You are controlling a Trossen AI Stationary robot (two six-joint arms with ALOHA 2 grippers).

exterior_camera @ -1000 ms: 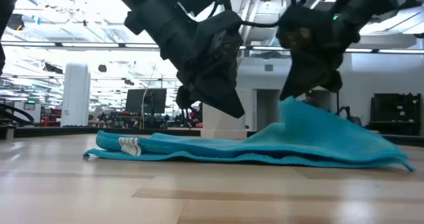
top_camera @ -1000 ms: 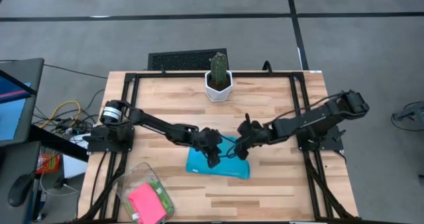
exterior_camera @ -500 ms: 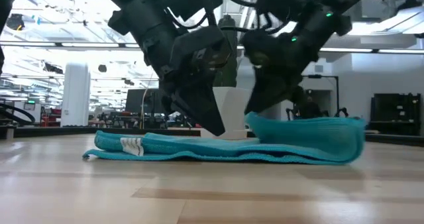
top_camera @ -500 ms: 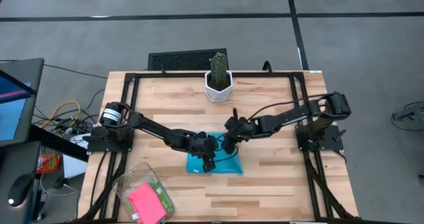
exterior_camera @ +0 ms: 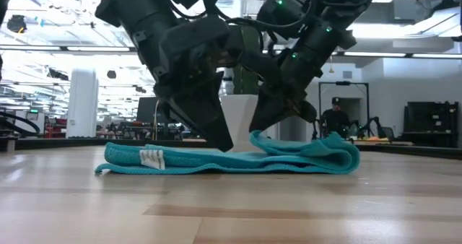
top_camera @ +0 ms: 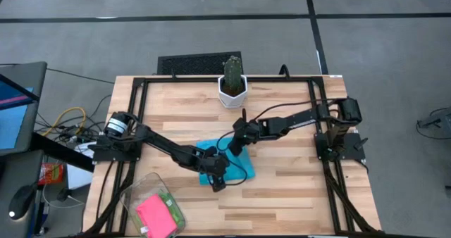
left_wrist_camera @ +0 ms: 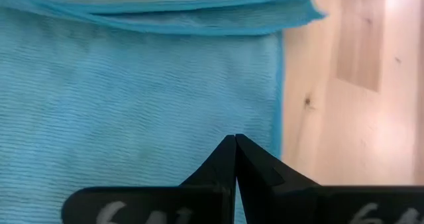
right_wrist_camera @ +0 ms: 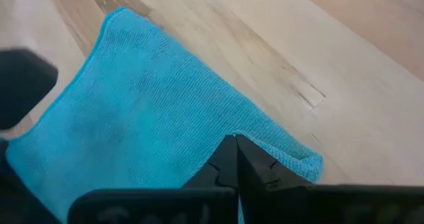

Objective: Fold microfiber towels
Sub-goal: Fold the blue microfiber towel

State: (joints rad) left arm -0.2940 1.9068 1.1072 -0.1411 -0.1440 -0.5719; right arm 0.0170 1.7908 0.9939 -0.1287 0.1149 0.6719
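From above, a sky blue microfiber towel (top_camera: pixel 227 165) lies on the wooden table (top_camera: pixel 282 189) as a compact folded patch near the middle, directly beneath both tools. The left gripper (top_camera: pixel 218 182) sits at the towel's near edge with its fingers pressed together, and the right gripper (top_camera: pixel 232 146) is at the towel's far edge, its fingers likewise closed; the two tips are near each other with the cloth between them. Well away from both, at the table's near left corner, a clear plastic bin (top_camera: pixel 152 206) holds a hot pink towel (top_camera: pixel 155 215) and a bit of light green cloth (top_camera: pixel 171 204), and a potted cactus (top_camera: pixel 232 81) stands at the far edge. At table height, the blue towel (exterior_camera: pixel 231 159) lies low and flat in layers, with a small white label at one end and a rounded, puffed fold at the other; the left gripper (exterior_camera: pixel 220 139) points down onto its middle and the right gripper (exterior_camera: pixel 268 121) hangs just over the top layer beside it. In the left wrist view, the left gripper (left_wrist_camera: pixel 235 139) is clenched to a single point resting on finely ribbed, fuzzy blue fabric (left_wrist_camera: pixel 132 105), with a folded layer edge ahead of the tip and bare wood off to one side. In the right wrist view, the right gripper (right_wrist_camera: pixel 234 139) is closed on a thin edge of the towel (right_wrist_camera: pixel 139 118), whose smooth upper layer spreads out ahead of the tip toward a neat corner.
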